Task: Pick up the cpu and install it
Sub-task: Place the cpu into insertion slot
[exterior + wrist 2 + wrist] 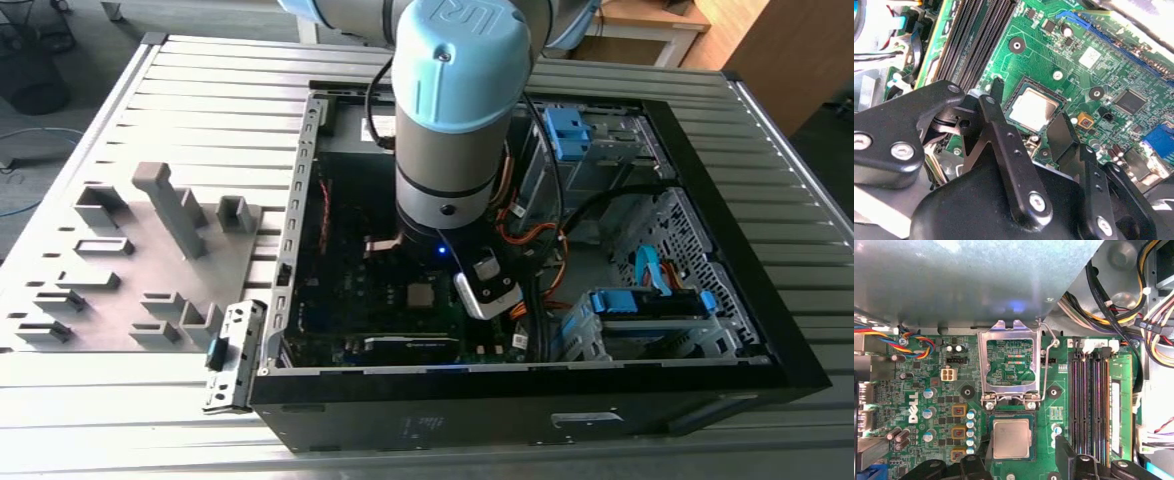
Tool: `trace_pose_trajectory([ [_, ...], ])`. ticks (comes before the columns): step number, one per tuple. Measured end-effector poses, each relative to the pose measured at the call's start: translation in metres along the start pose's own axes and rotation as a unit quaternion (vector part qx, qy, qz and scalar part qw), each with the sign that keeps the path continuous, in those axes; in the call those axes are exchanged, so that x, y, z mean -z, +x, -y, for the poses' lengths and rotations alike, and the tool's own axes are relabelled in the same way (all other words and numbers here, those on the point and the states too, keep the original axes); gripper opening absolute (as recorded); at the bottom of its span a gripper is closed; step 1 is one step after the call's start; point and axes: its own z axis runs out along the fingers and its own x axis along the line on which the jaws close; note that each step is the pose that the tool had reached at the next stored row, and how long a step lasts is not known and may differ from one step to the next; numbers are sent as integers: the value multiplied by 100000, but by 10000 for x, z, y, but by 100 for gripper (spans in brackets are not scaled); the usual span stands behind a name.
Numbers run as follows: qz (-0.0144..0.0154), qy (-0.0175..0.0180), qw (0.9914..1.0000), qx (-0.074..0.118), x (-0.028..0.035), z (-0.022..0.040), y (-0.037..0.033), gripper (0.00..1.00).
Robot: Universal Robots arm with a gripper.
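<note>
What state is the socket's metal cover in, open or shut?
Open. In the first wrist view the cover is folded back, and the chip lies uncovered in the socket.

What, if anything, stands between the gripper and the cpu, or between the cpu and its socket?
Nothing visible does. The cpu already lies in the socket, the retention frame is hinged open, and the open gripper is over it.
</note>
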Motion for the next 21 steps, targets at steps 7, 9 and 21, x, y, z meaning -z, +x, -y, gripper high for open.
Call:
trace_pose_trajectory([
  [7,-4,10,100000,2,1,0,1,62],
  [9,-6,17,100000,-4,2,0,5,62],
  [21,74,15,100000,-36,0,2,152,62],
])
